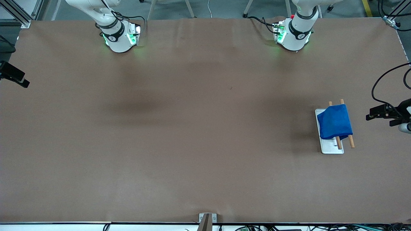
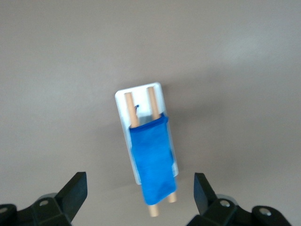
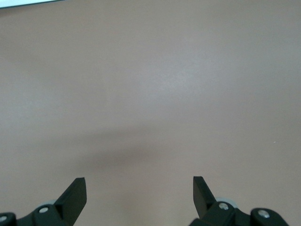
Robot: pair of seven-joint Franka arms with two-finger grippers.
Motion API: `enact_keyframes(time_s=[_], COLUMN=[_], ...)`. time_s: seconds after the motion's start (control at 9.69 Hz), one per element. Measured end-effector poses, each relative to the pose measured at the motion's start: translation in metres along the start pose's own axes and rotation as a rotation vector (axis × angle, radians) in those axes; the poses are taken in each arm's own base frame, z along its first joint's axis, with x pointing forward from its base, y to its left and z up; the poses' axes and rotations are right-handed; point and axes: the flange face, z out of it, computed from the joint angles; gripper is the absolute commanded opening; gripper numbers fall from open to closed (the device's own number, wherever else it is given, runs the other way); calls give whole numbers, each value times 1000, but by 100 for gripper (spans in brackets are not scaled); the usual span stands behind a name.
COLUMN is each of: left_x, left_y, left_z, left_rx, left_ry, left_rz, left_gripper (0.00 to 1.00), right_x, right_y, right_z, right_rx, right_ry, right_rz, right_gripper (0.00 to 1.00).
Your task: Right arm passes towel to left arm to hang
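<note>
Draped over the two wooden rods of a white-based rack (image 1: 330, 147) at the left arm's end of the table, the towel (image 1: 335, 122) looks already hung. From above the rack, the left gripper (image 2: 140, 194) hovers, fingers spread, holding nothing. Well apart from the rack, the right gripper (image 3: 139, 194) waits over bare table, equally spread.

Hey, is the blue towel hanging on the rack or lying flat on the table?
Hanging. The towel drapes over both wooden rods of the rack. The left gripper is open above it, touching nothing.
</note>
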Motion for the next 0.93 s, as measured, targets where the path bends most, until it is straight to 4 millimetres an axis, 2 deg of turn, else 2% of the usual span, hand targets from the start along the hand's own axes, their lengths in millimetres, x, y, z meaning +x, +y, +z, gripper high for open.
enact_keyframes(time_s=[0.21, 0.41, 0.52, 0.62, 0.93], left_x=[2, -17, -30, -41, -56], left_y=[63, 130, 155, 170, 180], left_z=[-52, -100, -119, -135, -166], left_rx=[52, 89, 92, 96, 95], left_ry=[57, 52, 45, 53, 21], left_rz=[-17, -59, -91, -114, -158], left_gripper=[100, 100, 100, 100, 100], right_x=[-2, -2, -2, -2, -2], right_y=[0, 1, 1, 1, 1], right_z=[-1, -1, -1, -1, -1], right_rx=[-8, -10, -10, -10, -10], right_ry=[-11, -11, -10, -10, -10], right_rz=[-13, -14, -14, -14, -13], right_gripper=[100, 100, 100, 100, 100])
